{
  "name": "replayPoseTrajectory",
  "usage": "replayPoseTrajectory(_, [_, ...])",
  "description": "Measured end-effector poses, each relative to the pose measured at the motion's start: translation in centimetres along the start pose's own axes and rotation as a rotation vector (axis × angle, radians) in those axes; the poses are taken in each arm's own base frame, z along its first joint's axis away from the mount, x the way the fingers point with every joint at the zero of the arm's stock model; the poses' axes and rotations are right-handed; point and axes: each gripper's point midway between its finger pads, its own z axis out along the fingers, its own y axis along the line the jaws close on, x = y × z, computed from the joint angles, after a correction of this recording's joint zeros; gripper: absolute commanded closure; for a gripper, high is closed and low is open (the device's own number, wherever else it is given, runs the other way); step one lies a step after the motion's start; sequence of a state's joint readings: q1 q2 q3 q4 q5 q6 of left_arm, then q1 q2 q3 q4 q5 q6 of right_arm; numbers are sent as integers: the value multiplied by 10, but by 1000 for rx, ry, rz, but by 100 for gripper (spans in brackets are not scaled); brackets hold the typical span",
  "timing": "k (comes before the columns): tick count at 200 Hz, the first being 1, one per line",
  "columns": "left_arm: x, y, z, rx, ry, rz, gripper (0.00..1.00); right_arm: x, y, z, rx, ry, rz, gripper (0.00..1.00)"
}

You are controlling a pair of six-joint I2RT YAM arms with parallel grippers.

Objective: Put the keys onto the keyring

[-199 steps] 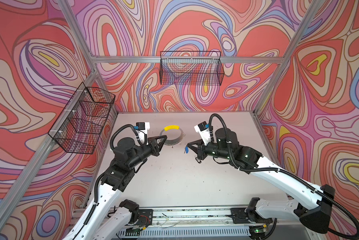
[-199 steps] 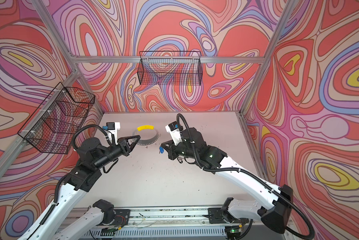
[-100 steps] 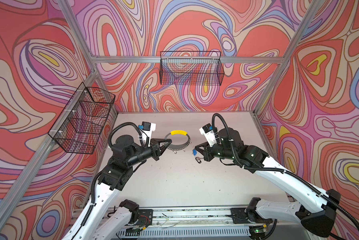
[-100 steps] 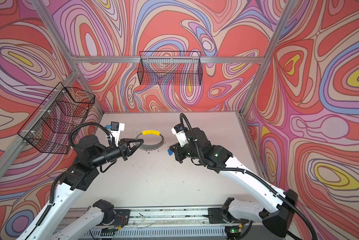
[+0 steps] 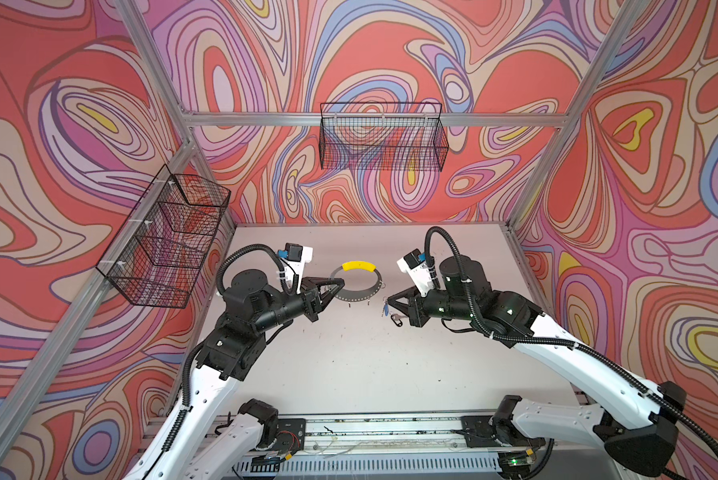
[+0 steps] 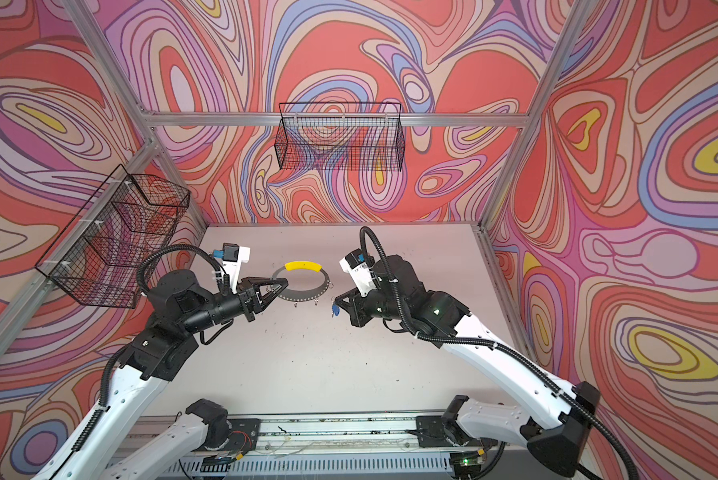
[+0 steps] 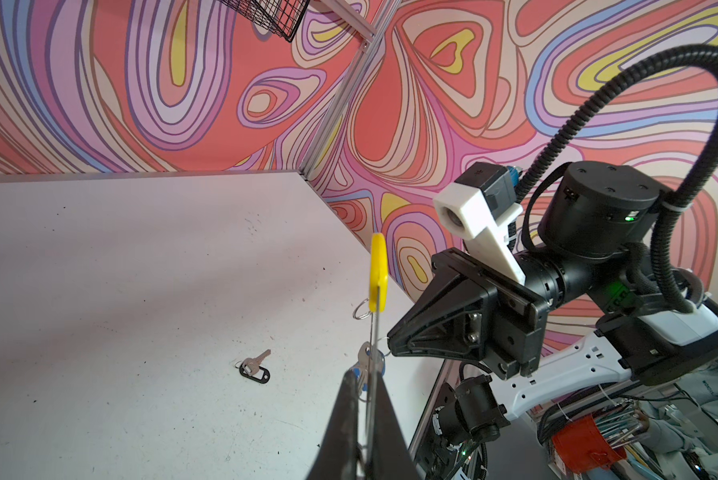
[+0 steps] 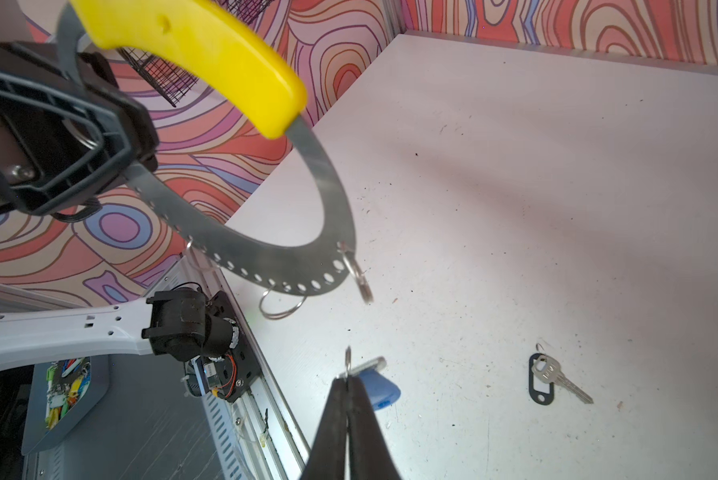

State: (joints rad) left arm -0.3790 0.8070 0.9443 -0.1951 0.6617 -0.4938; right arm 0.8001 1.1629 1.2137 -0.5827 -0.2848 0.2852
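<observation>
The keyring point(image 5: 358, 297) is a flat grey perforated ring with a yellow sleeve point(image 5: 357, 266). My left gripper point(image 5: 340, 285) is shut on its rim and holds it above the table, edge-on in the left wrist view point(image 7: 373, 332). My right gripper point(image 5: 386, 300) is shut on the small split ring of the blue-tagged key point(image 8: 378, 388), which hangs just right of and below the keyring point(image 8: 265, 253). The black-tagged key point(image 8: 550, 378) lies flat on the table point(image 5: 396, 320). Both grippers show in both top views, the left point(image 6: 284, 283) and the right point(image 6: 335, 300).
Small wire loops point(image 8: 282, 307) hang from the keyring's lower rim. A wire basket point(image 5: 382, 141) hangs on the back wall and another wire basket point(image 5: 166, 237) on the left wall. The white table point(image 5: 349, 365) ends at the metal rail point(image 5: 369, 428) in front.
The left gripper has carried the keyring to the right and toward the front. The right gripper has shifted right and slightly forward with the blue-tagged key.
</observation>
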Motion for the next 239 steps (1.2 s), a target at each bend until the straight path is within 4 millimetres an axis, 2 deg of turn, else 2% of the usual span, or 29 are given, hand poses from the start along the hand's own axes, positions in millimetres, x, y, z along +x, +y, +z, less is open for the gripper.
replayPoseTrajectory(41, [-1,3,3,-3,0,-16,100,3,27,7,-11,19,-67,100])
replayPoseTrajectory(130, [-3,7,3,-27,-14,-44,100,-10,-2,5,174,-52,-98,100])
replayPoseTrajectory(197, [-4,13,4,-54,-23,-81,100,-25,7,5,216,-136,-165,100])
replayPoseTrajectory(239, [-6,18,4,-81,-37,-99,100,-21,12,10,232,-148,-207,100])
